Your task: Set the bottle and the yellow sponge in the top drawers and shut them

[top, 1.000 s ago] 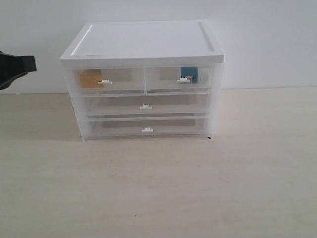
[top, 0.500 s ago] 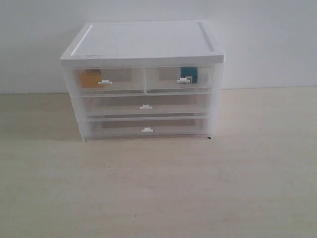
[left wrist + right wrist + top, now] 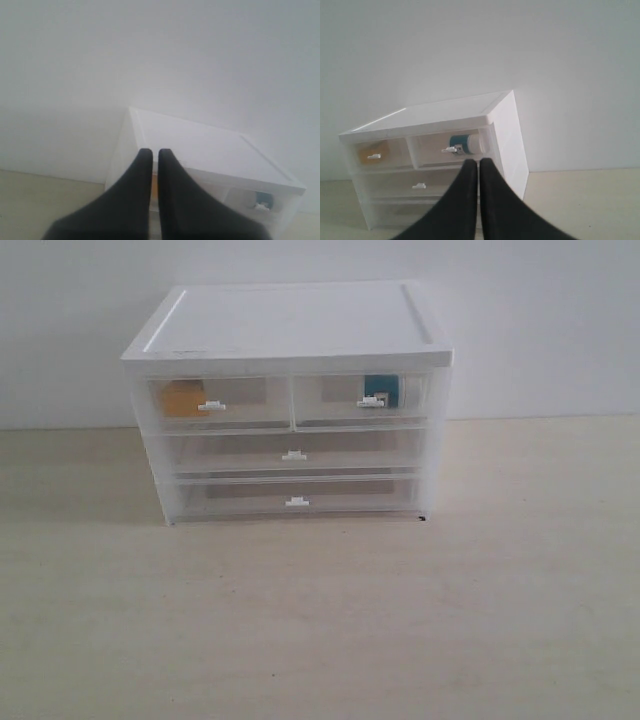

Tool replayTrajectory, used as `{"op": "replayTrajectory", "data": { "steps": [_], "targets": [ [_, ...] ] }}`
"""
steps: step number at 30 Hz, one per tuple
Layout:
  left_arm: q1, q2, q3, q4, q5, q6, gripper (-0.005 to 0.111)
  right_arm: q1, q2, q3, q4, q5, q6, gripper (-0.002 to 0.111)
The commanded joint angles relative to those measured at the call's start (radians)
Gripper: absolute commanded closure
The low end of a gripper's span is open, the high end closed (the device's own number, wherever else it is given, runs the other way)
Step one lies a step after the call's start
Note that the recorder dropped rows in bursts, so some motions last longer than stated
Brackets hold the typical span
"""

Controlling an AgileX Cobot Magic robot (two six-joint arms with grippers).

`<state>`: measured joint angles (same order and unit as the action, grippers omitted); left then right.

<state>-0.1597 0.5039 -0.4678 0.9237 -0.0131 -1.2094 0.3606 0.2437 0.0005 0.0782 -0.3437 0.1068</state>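
White-topped cabinet (image 3: 290,330) of frosted translucent plastic stands on a pale wood-grain tabletop (image 3: 320,620); both half-width top drawers (image 3: 245,400) pushed in. Yellow-orange wedge sponge (image 3: 182,399) in left drawer, outline blurred. White pill bottle (image 3: 466,143) with teal label in right drawer, lying sideways, cap toward cabinet's right wall. Black tapered left gripper (image 3: 150,152) and right gripper (image 3: 478,162) pressed closed, empty

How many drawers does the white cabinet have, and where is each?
4. The top left drawer holds the yellow sponge, the top right drawer the bottle. Under them lie the middle drawer and the bottom drawer, both full width. None seems hidden.
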Motion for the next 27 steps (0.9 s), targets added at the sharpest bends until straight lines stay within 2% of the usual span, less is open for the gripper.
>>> {"op": "replayTrajectory", "data": {
  "steps": [1,21,25,27],
  "targets": [
    [0.005,-0.006,0.005,0.015,-0.013,-0.002,0.103,-0.003,-0.002,-0.001,-0.003,-0.003,-0.001,0.108],
    [0.005,-0.006,0.005,0.040,-0.013,-0.010,0.103,-0.003,-0.002,-0.001,-0.003,-0.003,-0.001,0.108],
    [0.005,-0.006,0.014,0.011,-0.020,-0.048,0.103,-0.003,-0.002,-0.001,-0.003,-0.003,-0.001,0.108],
    [0.005,-0.006,0.020,-0.118,-0.014,0.030,0.103,-0.003,-0.002,-0.001,-0.003,-0.003,-0.001,0.108]
  ]
}}
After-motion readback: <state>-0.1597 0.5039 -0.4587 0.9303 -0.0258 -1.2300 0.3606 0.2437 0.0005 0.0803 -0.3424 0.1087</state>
